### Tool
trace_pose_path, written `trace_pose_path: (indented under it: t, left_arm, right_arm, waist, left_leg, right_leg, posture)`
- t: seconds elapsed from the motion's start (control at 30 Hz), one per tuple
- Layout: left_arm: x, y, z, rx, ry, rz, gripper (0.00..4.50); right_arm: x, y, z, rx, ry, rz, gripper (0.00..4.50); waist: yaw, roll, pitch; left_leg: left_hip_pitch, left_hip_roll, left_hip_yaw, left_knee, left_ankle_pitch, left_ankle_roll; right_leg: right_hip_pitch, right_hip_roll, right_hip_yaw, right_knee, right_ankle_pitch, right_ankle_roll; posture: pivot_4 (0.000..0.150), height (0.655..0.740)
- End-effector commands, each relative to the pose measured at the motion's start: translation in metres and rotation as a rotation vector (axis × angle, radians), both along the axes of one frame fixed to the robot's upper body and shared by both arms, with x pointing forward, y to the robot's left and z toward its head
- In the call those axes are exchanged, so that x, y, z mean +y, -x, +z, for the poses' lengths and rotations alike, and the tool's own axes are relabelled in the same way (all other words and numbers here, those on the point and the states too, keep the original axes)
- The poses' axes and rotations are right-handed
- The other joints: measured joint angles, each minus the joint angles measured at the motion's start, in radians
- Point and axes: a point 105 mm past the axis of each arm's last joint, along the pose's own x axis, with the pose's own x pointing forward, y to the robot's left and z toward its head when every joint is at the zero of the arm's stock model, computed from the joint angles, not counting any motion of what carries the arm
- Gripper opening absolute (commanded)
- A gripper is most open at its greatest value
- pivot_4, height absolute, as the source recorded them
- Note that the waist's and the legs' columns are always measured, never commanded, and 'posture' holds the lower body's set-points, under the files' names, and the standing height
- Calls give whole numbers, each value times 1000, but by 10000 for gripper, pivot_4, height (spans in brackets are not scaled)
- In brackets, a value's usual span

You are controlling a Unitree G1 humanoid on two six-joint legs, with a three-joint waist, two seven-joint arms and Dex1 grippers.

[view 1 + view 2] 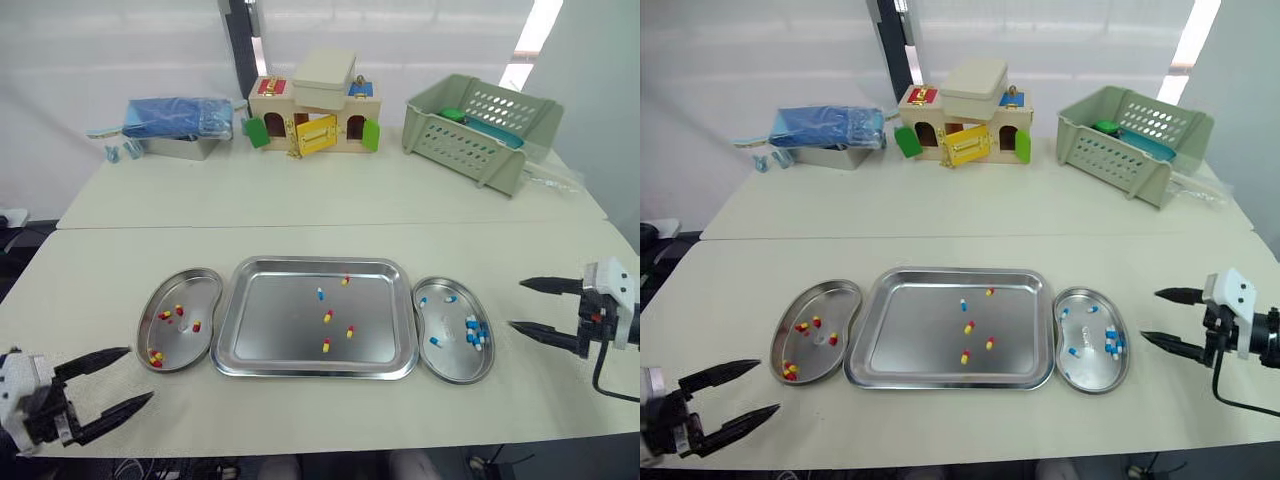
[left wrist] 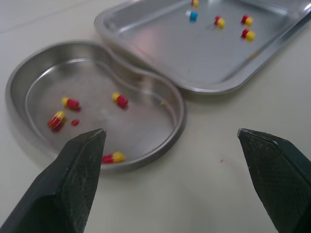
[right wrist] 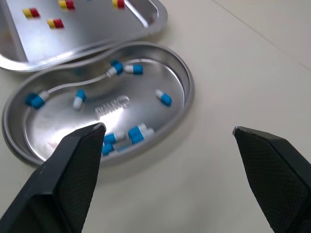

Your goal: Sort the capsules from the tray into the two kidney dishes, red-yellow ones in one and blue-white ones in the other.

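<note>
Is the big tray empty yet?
Not empty: the tray holds four red-yellow capsules and one blue-white capsule.

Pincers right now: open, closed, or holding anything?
Left pincer: open, holding nothing.
Right pincer: open, holding nothing.

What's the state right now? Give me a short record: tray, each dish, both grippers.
tray: four red-yellow capsules and one blue-white capsule left to sort
left kidney dish: red-yellow capsules only
right kidney dish: blue-white capsules only
left gripper: open, empty, on the robot's side of the left kidney dish
right gripper: open, empty, to the right of the right kidney dish
mis-sorted: none visible
</note>
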Motion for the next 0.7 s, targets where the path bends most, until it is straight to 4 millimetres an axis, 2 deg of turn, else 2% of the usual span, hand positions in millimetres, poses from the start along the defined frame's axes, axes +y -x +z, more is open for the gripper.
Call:
trace_pose_path:
  t: [0.03,0.17,0.33,0.47,0.53,0.7]
  left_arm:
    - [-19,8,8,-105,43,-29,45000]
    - [-41,21,-2,-191,162,-42,45000]
    - [-59,27,-12,-242,211,-71,45000]
    - [-73,28,-14,-283,259,-70,45000]
    - [-80,28,-14,-310,281,-63,45000]
    - [-87,30,-14,-324,299,-61,45000]
  right_arm:
    - [33,-2,17,-62,-39,77,44531]
    - [73,-7,28,-80,-60,157,44531]
    - [118,-16,37,-87,-78,234,44531]
    - [154,-19,31,-25,-57,272,44531]
    - [174,-27,21,10,-14,254,44531]
    - [207,-43,14,36,15,201,44531]
  waist:
    - [9,0,-1]
    - [16,1,-1]
    - [16,0,-1]
    - [18,0,-1]
    - [17,0,-1]
    - [16,0,-1]
  left_leg:
    - [0,0,0,0,0,0]
    - [0,-1,0,1,0,0]
    - [-1,-1,-1,0,0,0]
    - [-1,-1,-1,1,0,0]
    - [-1,-1,-1,1,0,0]
    - [-2,-1,-2,0,0,0]
  right_leg:
    - [1,0,0,0,0,0]
    - [0,-2,0,-2,0,1]
    - [0,-1,-1,-1,0,1]
    - [0,-1,-1,-2,0,1]
    - [-1,-1,-1,-1,0,0]
    - [-2,-1,-1,-1,0,0]
  posture:
    - [1500,7400]
    - [1500,7400]
    - [1500,7400]
    - [1500,7400]
    - [1500,7400]
    - [1500,7400]
